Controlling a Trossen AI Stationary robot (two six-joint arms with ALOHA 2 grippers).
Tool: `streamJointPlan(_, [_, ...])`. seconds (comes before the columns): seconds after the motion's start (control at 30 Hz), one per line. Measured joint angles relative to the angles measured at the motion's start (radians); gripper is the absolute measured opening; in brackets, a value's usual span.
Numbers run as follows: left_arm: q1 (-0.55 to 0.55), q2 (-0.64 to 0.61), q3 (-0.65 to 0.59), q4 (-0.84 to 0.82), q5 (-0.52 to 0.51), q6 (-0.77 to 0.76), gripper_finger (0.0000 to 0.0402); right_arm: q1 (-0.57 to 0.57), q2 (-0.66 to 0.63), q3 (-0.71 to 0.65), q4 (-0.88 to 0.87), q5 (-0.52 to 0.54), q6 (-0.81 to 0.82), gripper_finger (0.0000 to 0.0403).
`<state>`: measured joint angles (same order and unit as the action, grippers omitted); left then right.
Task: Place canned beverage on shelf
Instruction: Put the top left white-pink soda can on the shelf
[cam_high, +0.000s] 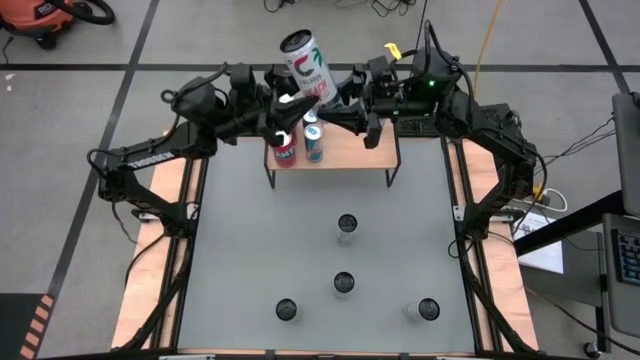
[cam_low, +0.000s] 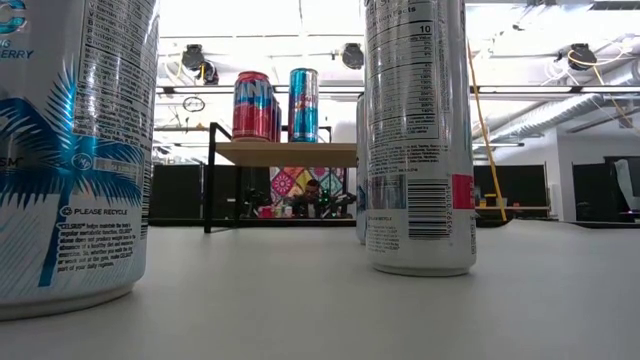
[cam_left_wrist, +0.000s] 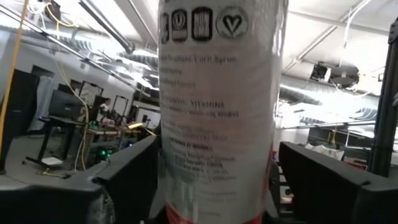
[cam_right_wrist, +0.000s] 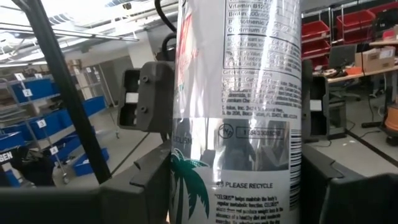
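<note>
Meeting above the shelf (cam_high: 352, 150), the left gripper (cam_high: 296, 108) and right gripper (cam_high: 335, 108) flank a raised white can (cam_high: 306, 66); right jaws clamp it, left jaws stand apart around it. At least three cans (cam_high: 300, 142) stand on the shelf's left end.

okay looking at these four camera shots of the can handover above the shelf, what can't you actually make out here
- White can, high view: whether the left gripper grips or merely flanks it; its fingers sit under the can.
- Shelf, high view: the back edge is covered by both arms.
- Low view: neither gripper shows, and two near cans block much of the table.
- Both wrist views: the can fills the frame, hiding the shelf.
- Right gripper: the contact point is hidden.
</note>
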<state>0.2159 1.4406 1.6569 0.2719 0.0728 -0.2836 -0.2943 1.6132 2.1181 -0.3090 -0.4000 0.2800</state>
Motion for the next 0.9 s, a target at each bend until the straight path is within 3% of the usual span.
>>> streamJointPlan(0.53, [0.001, -0.001, 0.0, -0.055, 0.024, 0.007, 0.0236, 0.0, -0.002, 0.001, -0.046, 0.002, -0.004, 0.0209])
streamJointPlan(0.9, [0.001, -0.001, 0.0, -0.087, 0.039, 0.005, 0.0234, 0.0, -0.003, 0.002, -0.108, 0.003, 0.041, 0.0264])
